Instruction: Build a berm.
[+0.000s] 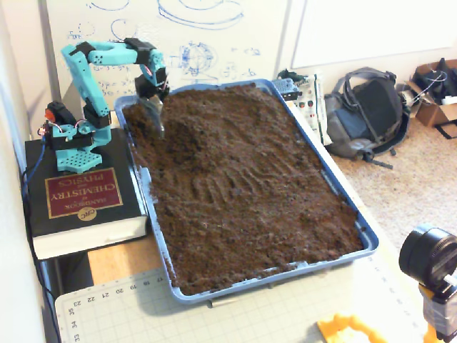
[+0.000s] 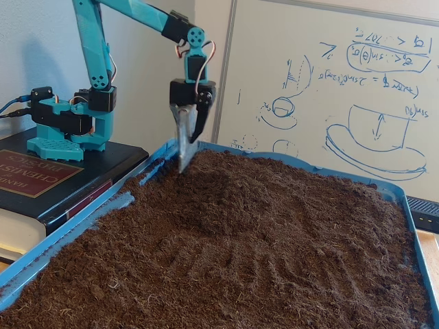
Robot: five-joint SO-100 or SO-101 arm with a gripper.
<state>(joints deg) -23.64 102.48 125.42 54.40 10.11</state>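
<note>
A low hump of loose dark-brown soil, the berm [image 1: 191, 127] [image 2: 223, 184], rises near the tray's back corner closest to the arm. My gripper [image 1: 158, 121] [image 2: 188, 152] hangs point-down at that hump's edge, close to the blue rim. One jaw carries a long metal blade [image 2: 183, 147] whose tip meets the soil surface. A short black finger [image 2: 199, 120] stands beside the blade with a thin gap between them. Nothing is held. How far the jaws are parted is unclear.
Soil fills the blue tray [image 1: 368, 239] [image 2: 68, 233], faintly furrowed in the middle. The teal arm's base stands on a thick book [image 1: 78, 200] left of the tray. A whiteboard [image 2: 357, 89] is behind, a backpack [image 1: 368, 111] and a camera [image 1: 428, 257] to the right.
</note>
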